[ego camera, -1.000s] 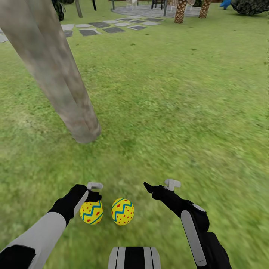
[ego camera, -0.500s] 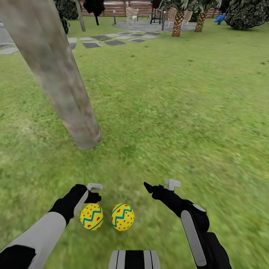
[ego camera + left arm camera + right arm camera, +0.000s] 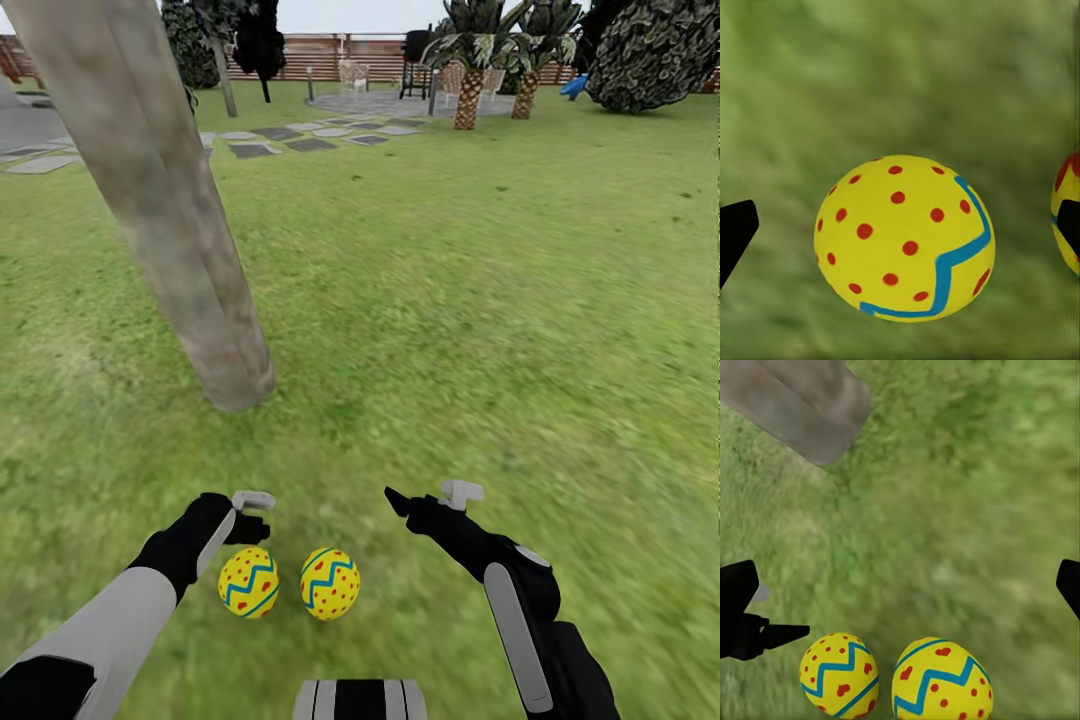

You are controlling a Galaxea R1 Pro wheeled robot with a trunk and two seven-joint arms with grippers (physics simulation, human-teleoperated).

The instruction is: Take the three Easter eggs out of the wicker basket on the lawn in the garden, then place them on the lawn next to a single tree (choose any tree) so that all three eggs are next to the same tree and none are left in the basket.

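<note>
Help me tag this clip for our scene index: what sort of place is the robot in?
An outdoor garden or backyard, most likely: a broad lawn, a bare tree trunk close by, stone paving slabs and a brown slatted fence at the far end.

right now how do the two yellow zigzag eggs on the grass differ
The yellow egg nearer the left gripper looks slightly smaller and lies beneath that open gripper; the yellow egg beside it looks larger and lies in the gap between the arms. Both rest free on the lawn, bearing red dots and blue zigzags.
</note>
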